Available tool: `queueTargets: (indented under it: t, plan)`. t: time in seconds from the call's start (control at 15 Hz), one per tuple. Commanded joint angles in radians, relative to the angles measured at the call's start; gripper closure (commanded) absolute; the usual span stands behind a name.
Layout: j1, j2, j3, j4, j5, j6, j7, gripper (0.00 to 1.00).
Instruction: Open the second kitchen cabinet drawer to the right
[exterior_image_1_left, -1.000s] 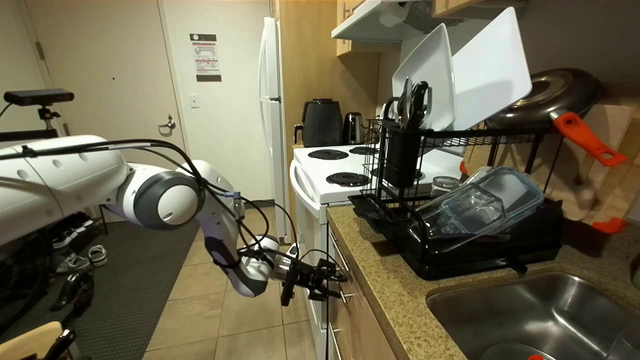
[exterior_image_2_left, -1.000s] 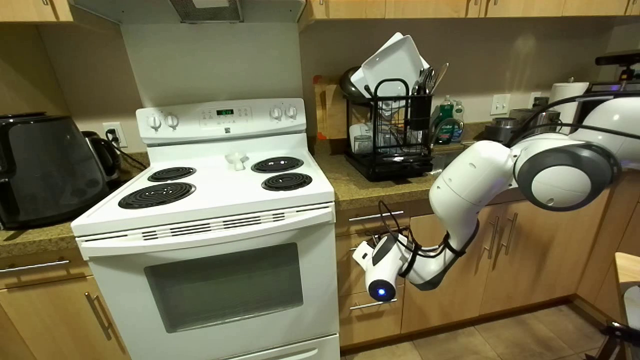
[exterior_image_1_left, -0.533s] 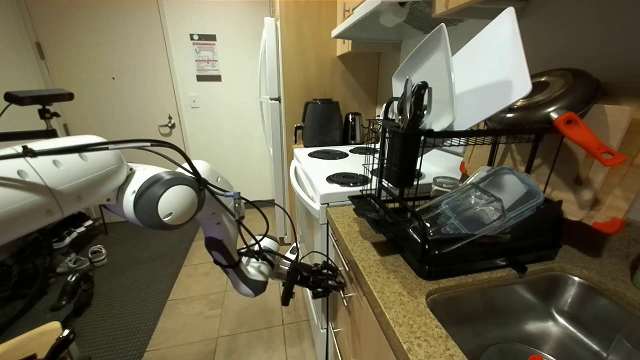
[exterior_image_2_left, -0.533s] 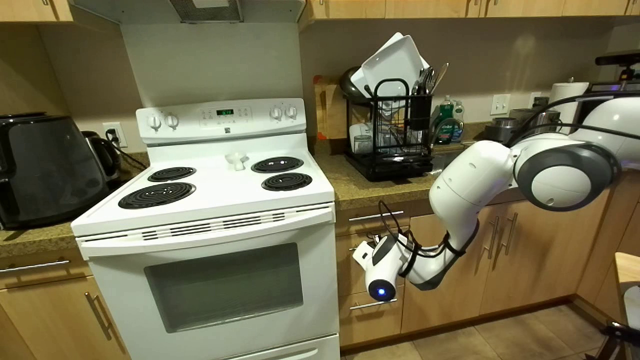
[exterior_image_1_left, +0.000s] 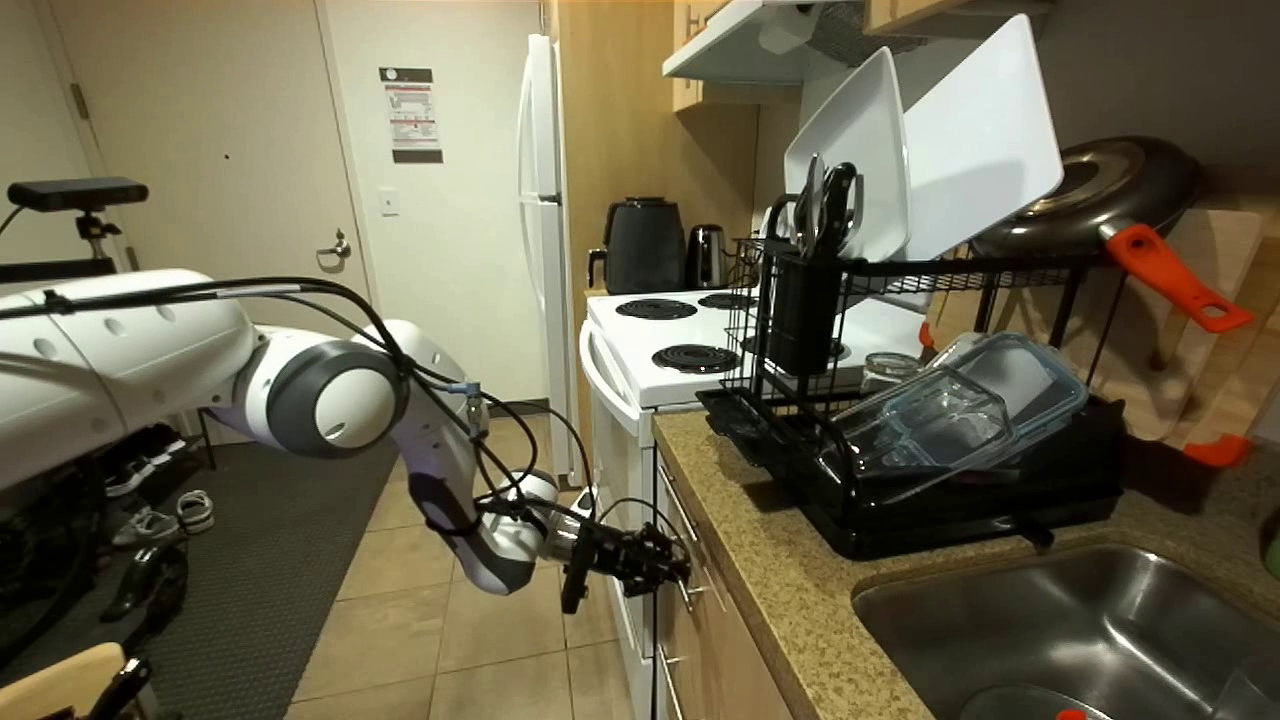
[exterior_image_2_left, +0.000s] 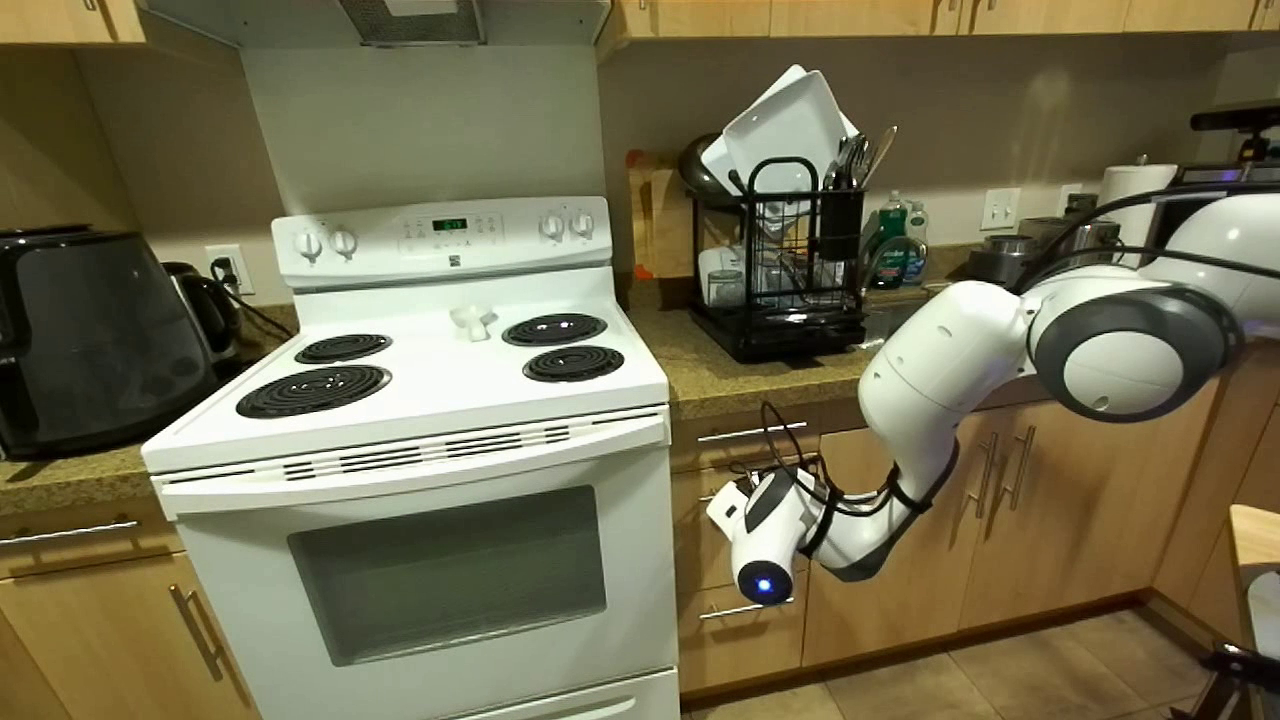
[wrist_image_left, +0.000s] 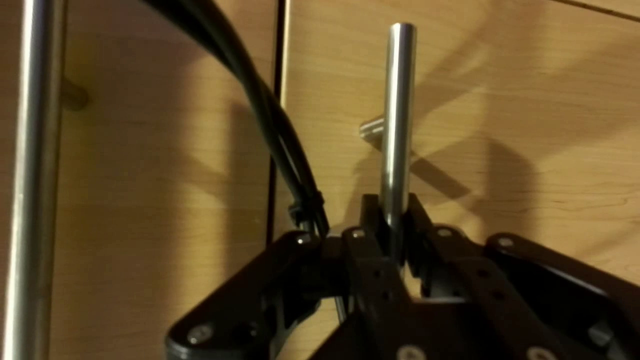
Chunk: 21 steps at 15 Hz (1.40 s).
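Readable wording: none. Traces, in the exterior views:
1. Notice (exterior_image_1_left: 411, 117), on the wall (exterior_image_1_left: 460, 270) beside a door (exterior_image_1_left: 215, 220); dark bands top and bottom, red and dark print, too small to read.
2. Display (exterior_image_2_left: 450, 225), on the white stove (exterior_image_2_left: 450, 385); green, apparently digits, value illegible.
3. Badge (exterior_image_2_left: 455, 260), same stove, below the display; brand unreadable.
4. Label (exterior_image_2_left: 891, 262), on a green bottle (exterior_image_2_left: 890, 230); pale marks, blurred.

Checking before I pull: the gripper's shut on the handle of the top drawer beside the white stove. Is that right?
Only the drawer is wrong: in an exterior view it is the second drawer from the top, while the top drawer has its bar free. The gripper is indeed shut on a handle, beside the white stove.
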Motion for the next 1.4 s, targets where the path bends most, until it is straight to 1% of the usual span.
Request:
queueTargets:
  t: [0.0,0.4,0.67,0.73,0.8,0.93,1.07,1.33]
  plan:
    - [0.034,-0.069,0.009,-0.138,-0.029,0.021,0.065,0.96]
    - [0.078,-0.153,0.019,-0.286,-0.032,0.02,0.127,0.96]
    - [0.088,-0.193,0.059,-0.376,-0.065,-0.017,0.172,0.96]
    - [0.085,-0.207,0.073,-0.402,-0.065,-0.016,0.164,0.6]
    - [0.077,-0.223,0.088,-0.429,-0.065,-0.001,0.142,0.6]
    - [0.066,-0.241,0.121,-0.458,-0.072,0.012,0.12,0.48]
    - [0.065,-0.249,0.137,-0.46,-0.066,-0.014,0.132,0.34]
    - [0.05,-0.281,0.16,-0.473,-0.063,0.003,0.139,0.09]
